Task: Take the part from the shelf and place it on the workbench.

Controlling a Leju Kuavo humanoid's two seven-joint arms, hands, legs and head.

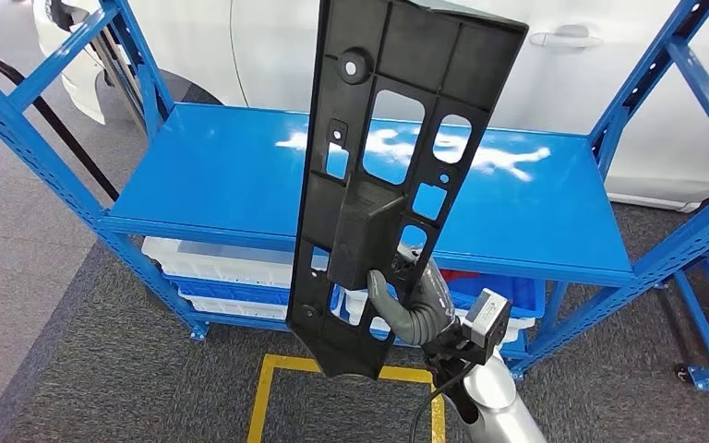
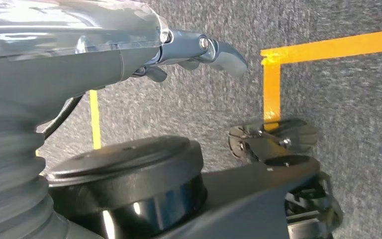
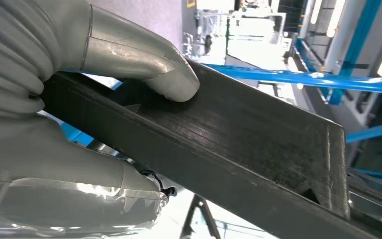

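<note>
part (image 1: 390, 166): a long black moulded plastic panel — flat, ribbed at the edges, pierced by rectangular and rounded cut-outs, with a boxy raised block near its middle. it is held upright in the air in front of the shelf, clear of the top board, so it is judged to be already taken off and in carriage.
right hand (image 1: 413, 305): closed on the part low down, beside the raised block; in the right wrist view the grey thumb (image 3: 144, 62) is pressed on the part's flat matte face, fine moulding lines showing, with the fingers wrapped beneath. the low grip is judged to leave the long upper end free to sway.
left hand (image 2: 199, 52): hung by the robot's side over grey carpet; nothing is held, the fingers fully open.
shelf (image 1: 240, 166): blue painted steel, glossy top board with glare, perforated uprights; white and blue bins (image 1: 212, 268) are kept on the lower level.
floor: coarse grey carpet, marked with yellow tape (image 1: 277, 369) — judged to be a standing mark for the robot.
workbench: the part has not yet been placed on it.
</note>
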